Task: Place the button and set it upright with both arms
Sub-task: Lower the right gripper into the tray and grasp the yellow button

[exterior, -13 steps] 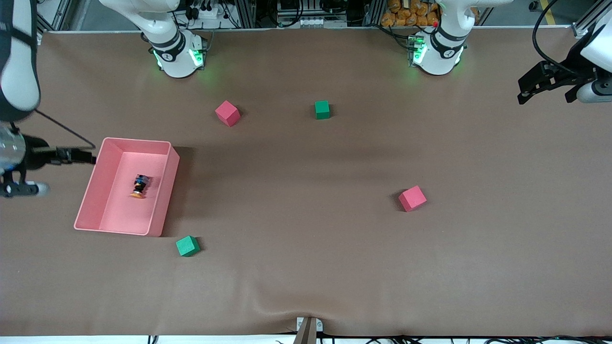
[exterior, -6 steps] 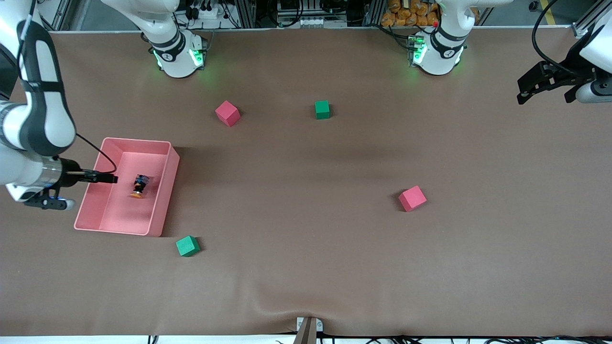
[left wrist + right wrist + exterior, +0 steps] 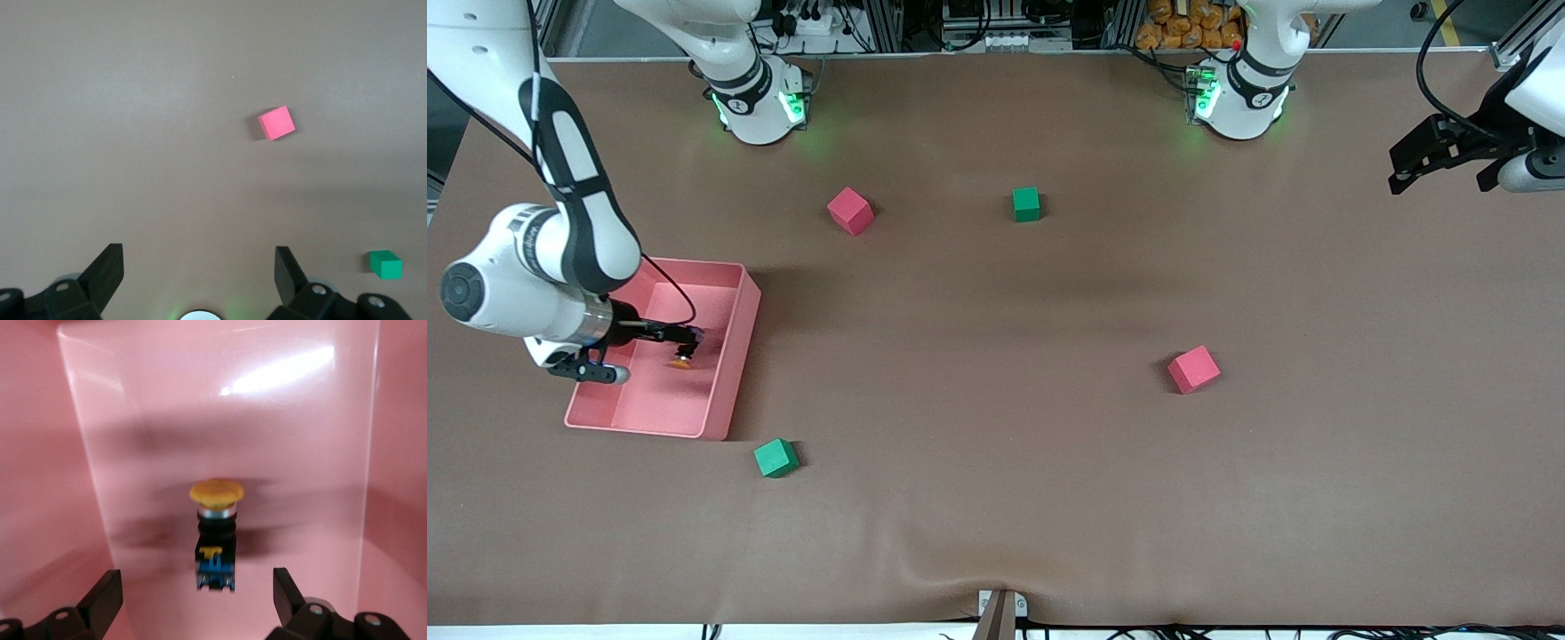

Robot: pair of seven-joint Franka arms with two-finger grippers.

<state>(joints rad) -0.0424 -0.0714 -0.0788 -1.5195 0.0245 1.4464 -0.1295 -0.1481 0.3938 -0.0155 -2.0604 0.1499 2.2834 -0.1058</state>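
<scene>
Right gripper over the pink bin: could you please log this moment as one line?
right gripper: open, in pink bin over button | button: lying on its side, not gripped | left gripper: open, waiting at table's end

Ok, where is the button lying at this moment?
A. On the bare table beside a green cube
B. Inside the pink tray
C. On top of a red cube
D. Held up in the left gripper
B: the button lies on its side on the floor of the pink tray, with the open right gripper over it.
</scene>
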